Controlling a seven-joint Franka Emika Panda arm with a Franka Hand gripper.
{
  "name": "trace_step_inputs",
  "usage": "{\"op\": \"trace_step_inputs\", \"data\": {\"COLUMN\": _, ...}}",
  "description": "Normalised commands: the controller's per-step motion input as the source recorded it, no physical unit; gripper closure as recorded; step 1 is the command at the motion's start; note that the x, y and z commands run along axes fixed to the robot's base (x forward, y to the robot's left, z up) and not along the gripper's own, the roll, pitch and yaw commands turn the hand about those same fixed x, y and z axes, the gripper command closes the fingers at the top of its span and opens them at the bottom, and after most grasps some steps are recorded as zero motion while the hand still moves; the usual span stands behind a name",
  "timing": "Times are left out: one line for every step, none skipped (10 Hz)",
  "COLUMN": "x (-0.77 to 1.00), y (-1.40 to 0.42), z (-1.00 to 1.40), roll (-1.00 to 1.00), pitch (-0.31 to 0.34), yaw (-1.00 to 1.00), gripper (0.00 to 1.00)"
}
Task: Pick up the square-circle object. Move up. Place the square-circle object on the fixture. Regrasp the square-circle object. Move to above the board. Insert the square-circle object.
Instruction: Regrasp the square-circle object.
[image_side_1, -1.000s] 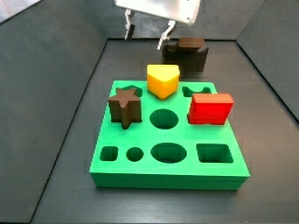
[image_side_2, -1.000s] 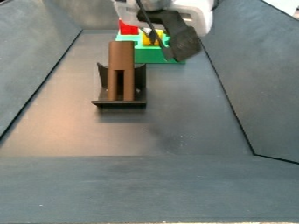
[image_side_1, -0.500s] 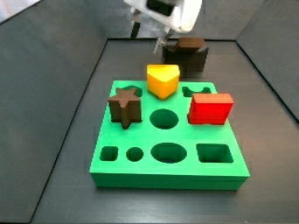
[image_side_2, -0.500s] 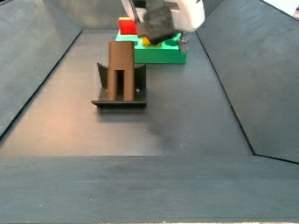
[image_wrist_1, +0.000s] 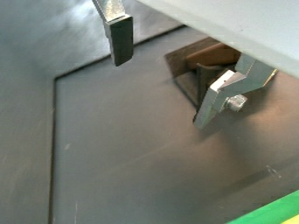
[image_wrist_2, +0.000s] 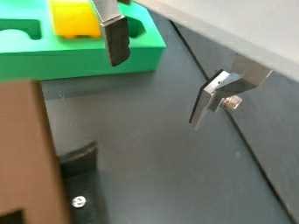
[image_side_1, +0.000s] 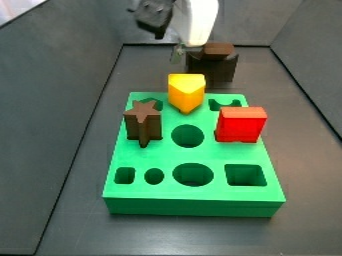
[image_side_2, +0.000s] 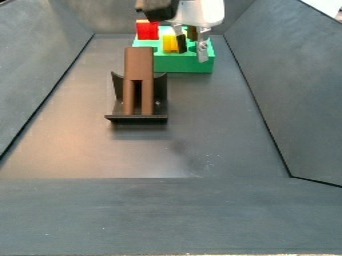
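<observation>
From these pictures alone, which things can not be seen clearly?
- The hand: open and empty in both wrist views; in both side views blurred and cut off by the top edge.
- The square-circle object: upright on the fixture; in a side view the blurred hand hides part of it.
- The board: in one side view the hand hides part of it.

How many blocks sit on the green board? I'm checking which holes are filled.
3: brown star block at one side, yellow block at the back, red cube opposite. Gripper hangs open nearby.
</observation>
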Motion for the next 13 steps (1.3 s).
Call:
{"op": "trace_step_inputs", "data": {"x": -0.05, "y": -0.01, "z": 0.00, "roll": 0.61, "pitch": -0.335, "yaw": -1.00, "gripper": 0.00}}
{"op": "trace_step_inputs", "data": {"x": -0.04, "y": -0.01, "z": 0.00, "roll": 0.60, "pitch": -0.311, "yaw": -1.00, "gripper": 0.00}}
{"op": "trace_step_inputs", "data": {"x": -0.05, "y": -0.01, "z": 0.00, "roll": 0.59, "pitch": -0.258, "yaw": -1.00, "gripper": 0.00}}
{"op": "trace_step_inputs", "data": {"x": -0.04, "y": 0.00, "z": 0.00, "roll": 0.57, "pitch": -0.198, "yaw": -1.00, "gripper": 0.00}}
{"op": "trace_step_inputs", "data": {"x": -0.04, "y": 0.00, "z": -0.01, "roll": 0.40, "pitch": -0.047, "yaw": -0.69, "gripper": 0.00}}
{"op": "trace_step_inputs", "data": {"x": -0.04, "y": -0.01, "z": -0.01, "roll": 0.31, "pitch": 0.016, "yaw": -0.56, "gripper": 0.00}}
{"op": "trace_step_inputs", "data": {"x": -0.03, "y": 0.00, "z": -0.01, "roll": 0.18, "pitch": 0.099, "yaw": -0.34, "gripper": 0.00}}
{"op": "trace_step_inputs", "data": {"x": -0.02, "y": 0.00, "z": 0.00, "roll": 0.13, "pitch": 0.132, "yaw": -0.23, "gripper": 0.00}}
{"op": "trace_step_inputs", "data": {"x": 1.00, "y": 0.00, "z": 0.00, "roll": 0.12, "pitch": 0.135, "yaw": -0.12, "gripper": 0.00}}
{"op": "trace_step_inputs", "data": {"x": 1.00, "y": 0.00, "z": -0.01, "roll": 0.11, "pitch": 0.152, "yaw": -0.05, "gripper": 0.00}}
{"op": "trace_step_inputs", "data": {"x": 1.00, "y": 0.00, "z": -0.02, "roll": 0.10, "pitch": 0.172, "yaw": -0.01, "gripper": 0.00}}
{"op": "trace_step_inputs", "data": {"x": 1.00, "y": 0.00, "z": -0.02, "roll": 0.10, "pitch": 0.173, "yaw": 0.01, "gripper": 0.00}}
{"op": "trace_step_inputs", "data": {"x": 1.00, "y": -0.01, "z": -0.01, "roll": 0.07, "pitch": 0.165, "yaw": 0.03, "gripper": 0.00}}
